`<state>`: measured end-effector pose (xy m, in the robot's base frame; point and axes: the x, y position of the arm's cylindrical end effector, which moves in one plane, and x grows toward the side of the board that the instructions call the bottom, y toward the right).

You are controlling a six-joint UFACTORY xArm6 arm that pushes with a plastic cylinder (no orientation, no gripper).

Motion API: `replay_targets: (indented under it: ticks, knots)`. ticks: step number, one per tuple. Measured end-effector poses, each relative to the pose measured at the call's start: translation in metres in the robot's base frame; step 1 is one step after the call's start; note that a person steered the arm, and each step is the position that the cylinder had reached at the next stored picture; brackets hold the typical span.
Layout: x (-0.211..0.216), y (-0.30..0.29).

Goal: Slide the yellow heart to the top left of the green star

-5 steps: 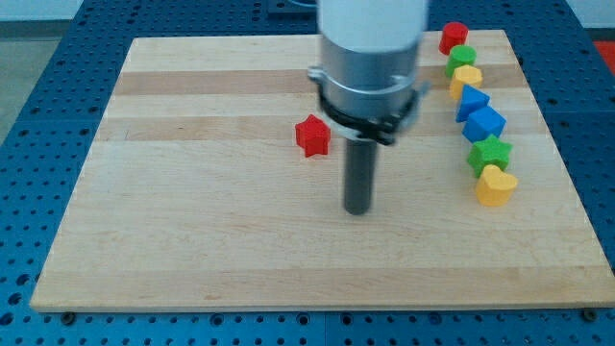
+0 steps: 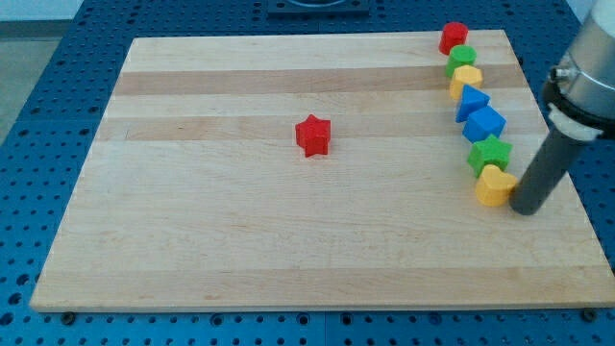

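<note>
The yellow heart (image 2: 494, 185) lies near the board's right edge, just below the green star (image 2: 490, 153) and touching it. My tip (image 2: 527, 209) stands right beside the heart, on its lower right side, touching or nearly touching it. The rod rises from there toward the view's upper right.
Above the green star a column of blocks runs up the right side: a blue block (image 2: 483, 124), a blue block (image 2: 472, 100), a yellow block (image 2: 466, 78), a green block (image 2: 460, 58) and a red block (image 2: 454, 37). A red star (image 2: 312, 135) sits mid-board. The wooden board (image 2: 192, 240) edge is close on the right.
My rod has moved from the middle of the board to the right, ending beside the yellow heart. The blocks have not moved.
</note>
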<state>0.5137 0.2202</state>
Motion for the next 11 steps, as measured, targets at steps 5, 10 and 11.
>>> replay_targets:
  ticks: [5, 10, 11]
  knots:
    - [-0.042, -0.071]
    - [-0.085, -0.084]
    - [-0.109, -0.084]
